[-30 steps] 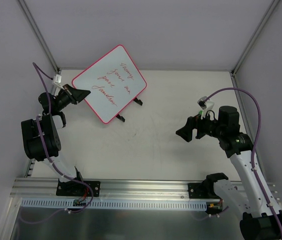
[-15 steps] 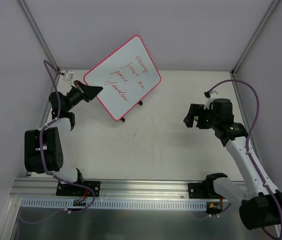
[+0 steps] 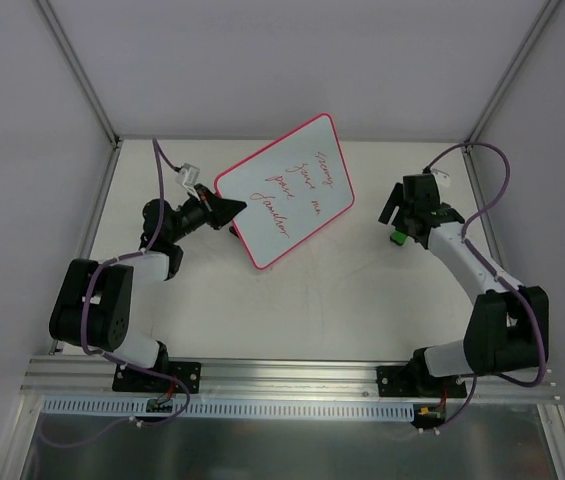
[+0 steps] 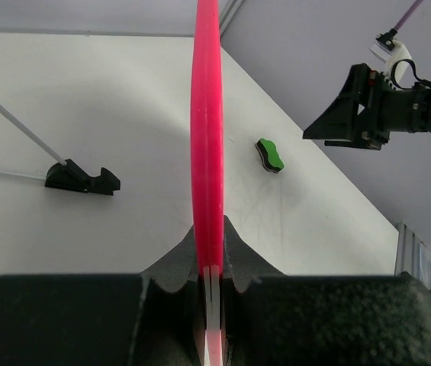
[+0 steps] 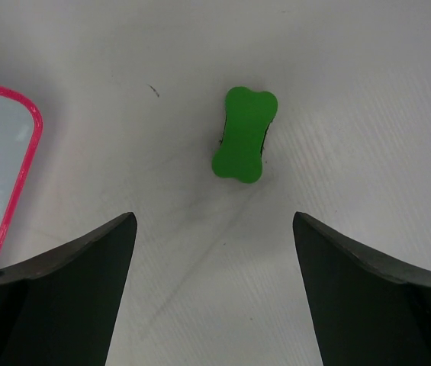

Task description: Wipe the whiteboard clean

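Left claw: the left claw (image 3: pixel 226 210) sits left of centre in the top view, clamped shut on the rim of the whiteboard (image 3: pixel 287 190). The left wrist view shows the pink edge (image 4: pixel 207 114) pinched between the 2 fingers.

Whiteboard: it is in the upper middle of the top view, tilted so that 1 corner points to the upper right. It appears to be held up off the worktop (image 3: pixel 342 300). The red handwriting (image 3: pixel 307 183) is unwiped.

Eraser: the green eraser (image 3: pixel 399 237) lies flat on the worktop at the right of the top view. It is well apart from the board's right edge, and nothing touches it.

Right claw: the right claw (image 3: pixel 392 212) hangs just above the eraser with its fingers spread wide and nothing between them.

Key relation: in the right wrist view the eraser (image 5: pixel 244 133) lies ahead of the right claw (image 5: pixel 213 221), slightly right of the midline between the 2 fingers. Its long axis runs top to bottom of that frame with a slight lean. The fingers stand to its left and right, so they would close across its narrow waist.

Nearer arm: the right arm is far nearer the eraser, and the left arm is busy with the board.

Step in hand: the likely next move is to lower the right claw onto the eraser and pinch it. A small shift toward the right of the wrist frame would centre it first.
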